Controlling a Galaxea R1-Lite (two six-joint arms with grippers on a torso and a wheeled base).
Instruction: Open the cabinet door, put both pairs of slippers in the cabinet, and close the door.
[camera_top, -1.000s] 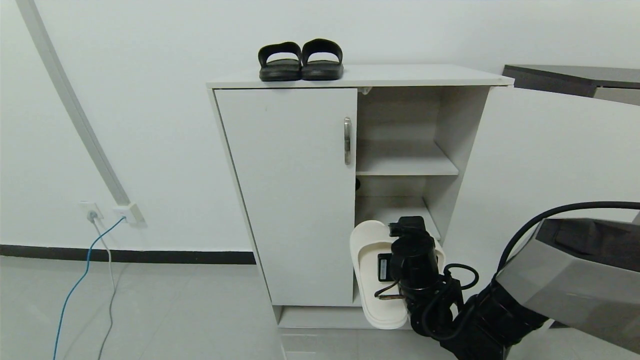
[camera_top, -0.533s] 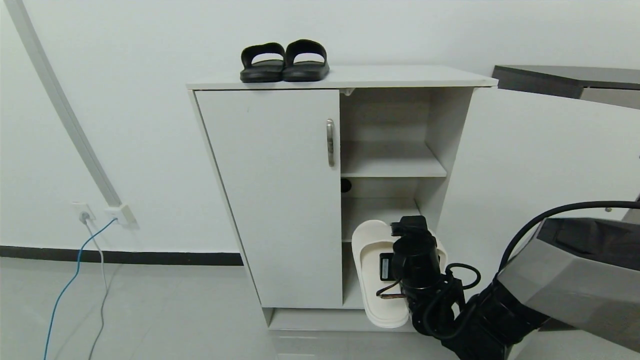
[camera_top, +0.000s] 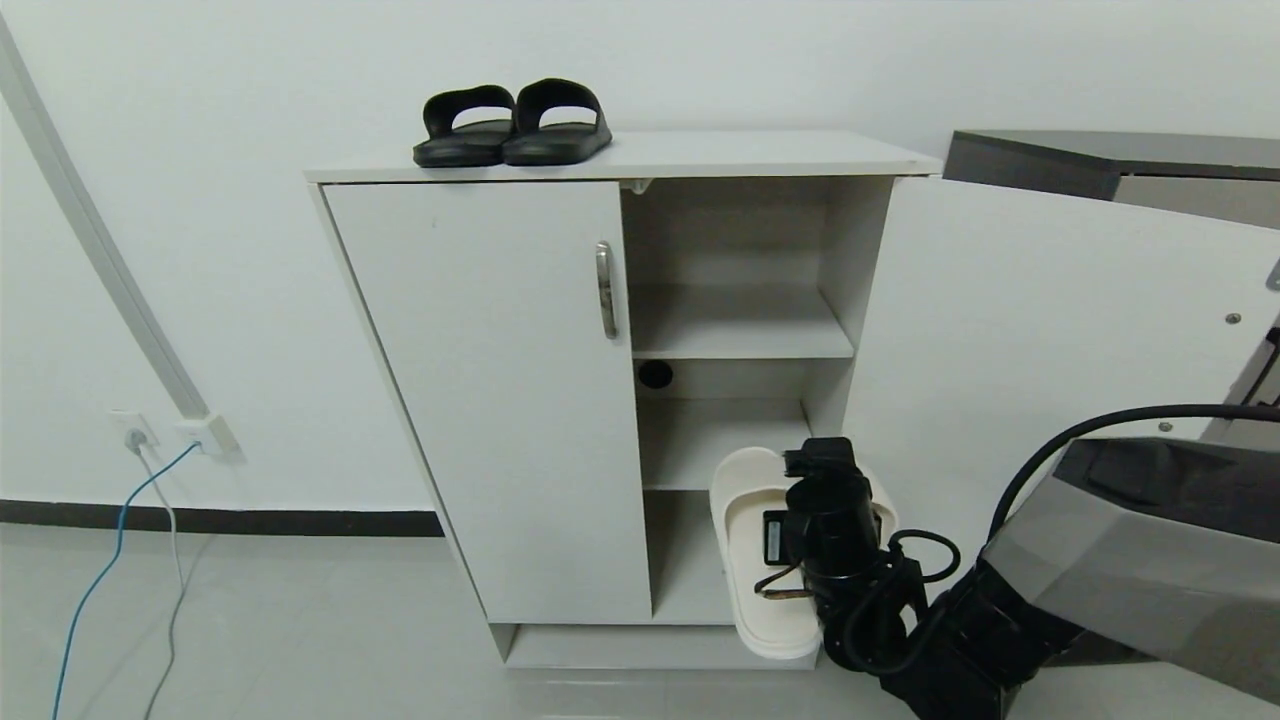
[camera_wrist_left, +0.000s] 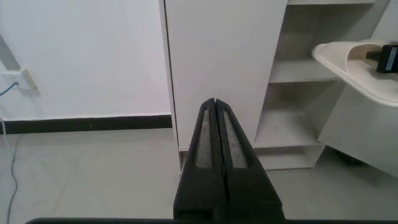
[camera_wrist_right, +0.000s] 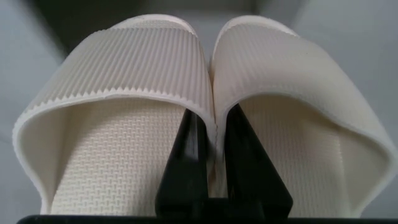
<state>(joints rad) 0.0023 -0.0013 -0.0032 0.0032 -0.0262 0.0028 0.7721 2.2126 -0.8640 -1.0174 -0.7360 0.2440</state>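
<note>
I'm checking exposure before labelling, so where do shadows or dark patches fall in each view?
Head view: even light on the wall, shade inside the cabinet under its top, no glare. Right wrist view: white slippers well lit, a dark patch behind them. Left wrist view: floor evenly lit.

You're looking at a plain indoor room, home-entryway style, though it could be a mock-up. Cues: a white shoe cabinet (camera_top: 480, 400) with shelves against a bare white wall (camera_top: 250, 80), black slippers (camera_top: 512, 125) on its top, cream slippers (camera_top: 745, 540) at its open side. Around it you get a glossy grey floor (camera_top: 300, 640), a black skirting strip (camera_top: 220, 520) and a wall socket (camera_top: 130, 430) with two cables (camera_top: 90, 590) hanging down, plus a slanted conduit (camera_top: 90, 250).
</note>
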